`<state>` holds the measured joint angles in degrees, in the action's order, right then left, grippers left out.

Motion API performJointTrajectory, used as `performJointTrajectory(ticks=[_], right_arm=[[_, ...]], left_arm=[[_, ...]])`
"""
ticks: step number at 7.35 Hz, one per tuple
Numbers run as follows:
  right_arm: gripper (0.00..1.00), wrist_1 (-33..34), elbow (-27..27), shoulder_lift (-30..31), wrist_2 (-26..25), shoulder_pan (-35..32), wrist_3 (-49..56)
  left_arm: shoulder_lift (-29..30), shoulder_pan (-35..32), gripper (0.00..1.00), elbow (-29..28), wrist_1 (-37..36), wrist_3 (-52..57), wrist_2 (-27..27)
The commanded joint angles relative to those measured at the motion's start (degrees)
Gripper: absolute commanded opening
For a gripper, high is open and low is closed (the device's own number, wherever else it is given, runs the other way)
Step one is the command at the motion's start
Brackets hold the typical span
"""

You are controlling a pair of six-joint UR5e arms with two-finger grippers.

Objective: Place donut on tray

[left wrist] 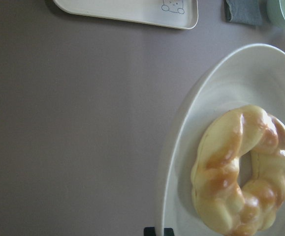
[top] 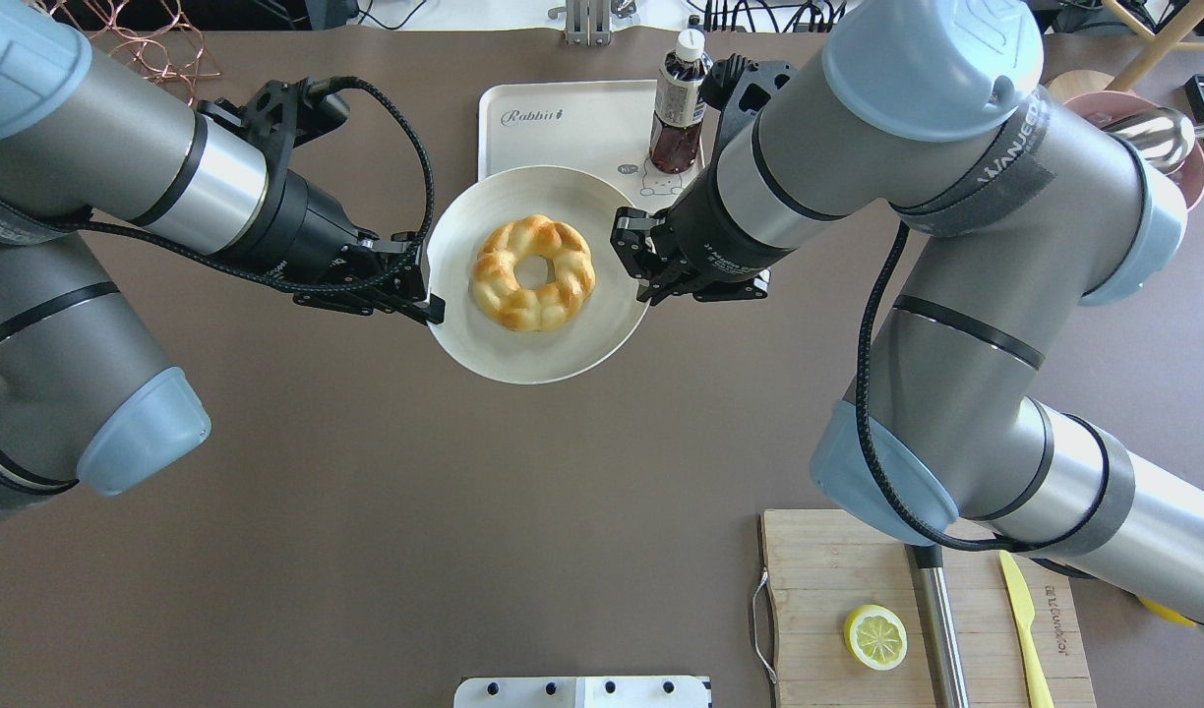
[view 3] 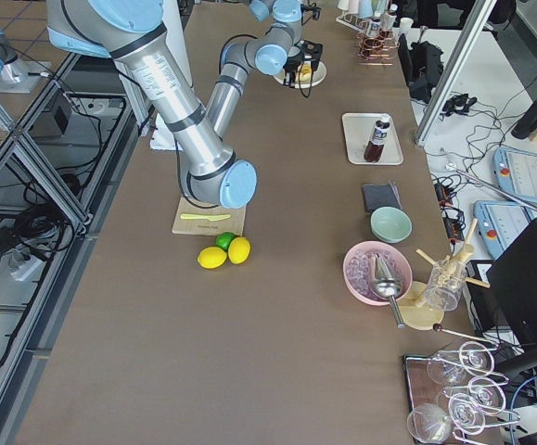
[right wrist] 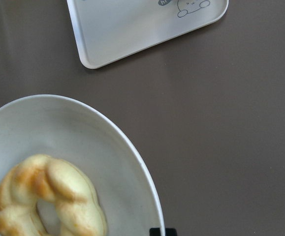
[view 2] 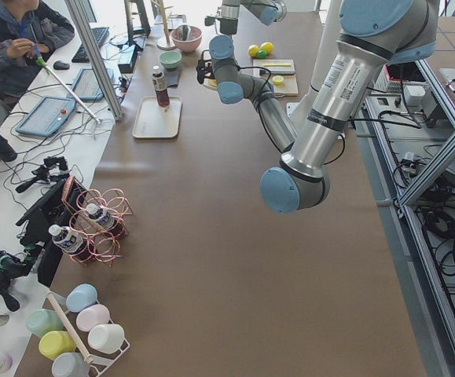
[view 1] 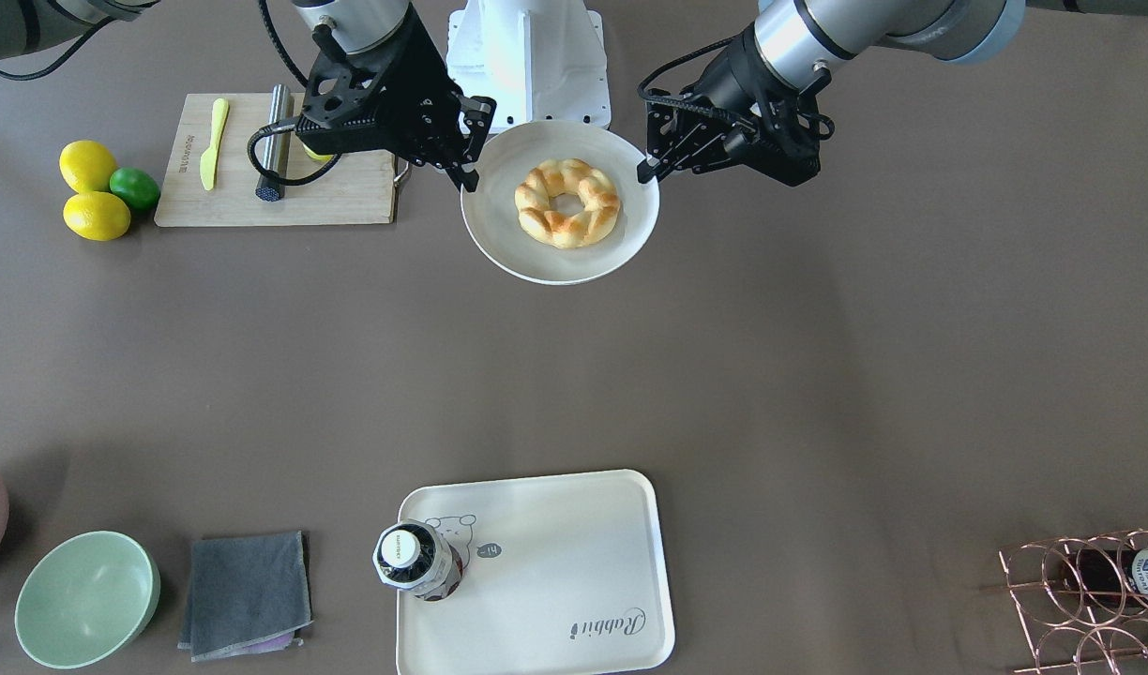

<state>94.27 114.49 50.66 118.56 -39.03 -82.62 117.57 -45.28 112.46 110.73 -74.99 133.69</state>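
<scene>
1. Right there, the donut (view 1: pixel 567 202), flat in the middle of the round off-white plate (view 1: pixel 536 262), hole upward, touching neither gripper.
2. Flanked on both sides: left gripper (view 1: pixel 646 172) at one edge of the plate, right gripper (view 1: pixel 468 176) at the opposite edge, donut midway between them.
3. Closes in on the rim with the left gripper's fingers, not yet gripping the plate's edge; on the right, fingers clamped on the rim.
4. Looks lifted off the table, plate level, held from the right side; in the wrist views, brown tabletop well below the rim.
5. Reaches in steeply from each side, both wrists angled mostly down, fingers pointing toward the plate's centre, elbows bent out wide.
6. Not on the tray (view 1: pixel 574 572) yet: cream tray well apart, across the table, with a bottle (view 1: pixel 415 560) upright on its bear-print corner.
</scene>
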Motion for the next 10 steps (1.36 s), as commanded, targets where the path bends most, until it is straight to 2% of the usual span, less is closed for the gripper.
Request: performJointTrajectory(ticks=[1, 5, 6, 8, 9, 10], right_arm=[[1.0, -0.1, 0.3, -0.6, -0.2, 0.1, -3.0], [1.0, 0.1, 0.4, 0.1, 0.5, -1.8, -2.5], [1.0, 0.1, 0.5, 0.8, 0.6, -2.5, -2.4], [1.0, 0.3, 0.6, 3.7, 0.8, -5.0, 0.3], [1.0, 0.3, 1.5, 6.3, 0.8, -6.3, 4.4], [1.0, 0.4, 1.6, 8.4, 0.8, -7.4, 7.2]], left_arm=[[-0.1, 0.0, 0.0, 0.3, 0.0, -1.2, 0.0], [0.1, -0.2, 0.0, -0.7, -0.8, -4.6, -0.5], [0.1, -1.1, 0.0, -1.2, -2.8, -6.4, -0.2], [1.0, -3.8, 0.0, -1.5, -12.7, -6.5, 2.5], [1.6, -4.5, 0.0, -3.6, -12.9, -6.7, 2.5], [4.8, -5.5, 0.0, -9.1, -12.4, -6.7, 2.5]])
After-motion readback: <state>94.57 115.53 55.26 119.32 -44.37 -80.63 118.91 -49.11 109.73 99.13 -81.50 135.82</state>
